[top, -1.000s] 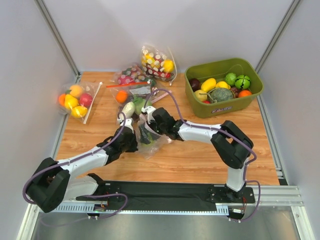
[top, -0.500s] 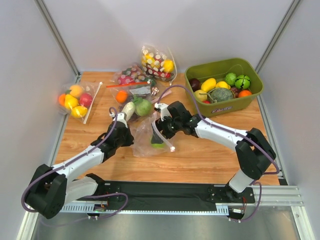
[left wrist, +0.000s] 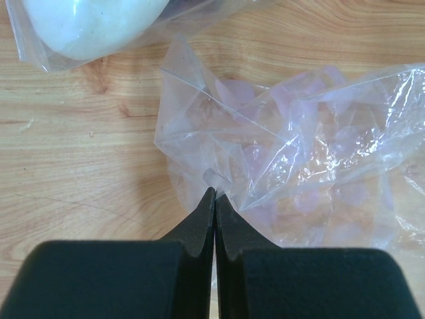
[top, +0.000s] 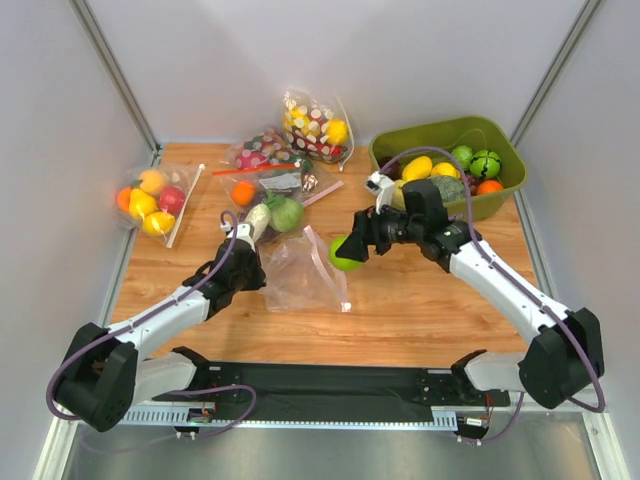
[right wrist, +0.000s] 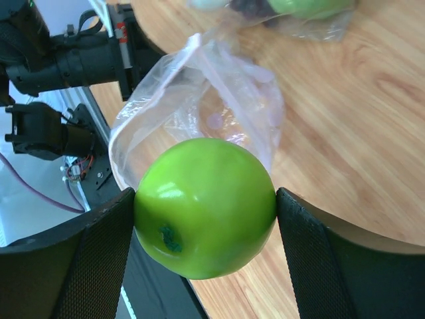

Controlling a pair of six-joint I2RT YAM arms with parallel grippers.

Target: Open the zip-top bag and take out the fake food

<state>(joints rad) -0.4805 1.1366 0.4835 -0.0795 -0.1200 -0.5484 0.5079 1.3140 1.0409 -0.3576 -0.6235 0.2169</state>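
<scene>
Beside the bag [top: 298, 280], right arm [top: 492, 272] outstretched, jaws clasping green apple [top: 345, 253]

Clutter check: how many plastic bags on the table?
5: fruit bag far left, polka-dotted bag behind, red-zip bag and radish bag overlapping, zip-top bag in left gripper. More may be hidden.

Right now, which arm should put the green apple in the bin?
Right. The right gripper holds the green apple, lifted clear of the zip-top bag and nearer the green bin; the left gripper is shut on the bag's corner.

the zip-top bag [top: 300, 275] lies on the table [top: 400, 305]; the fake food [top: 345, 253] just right of it.
</scene>
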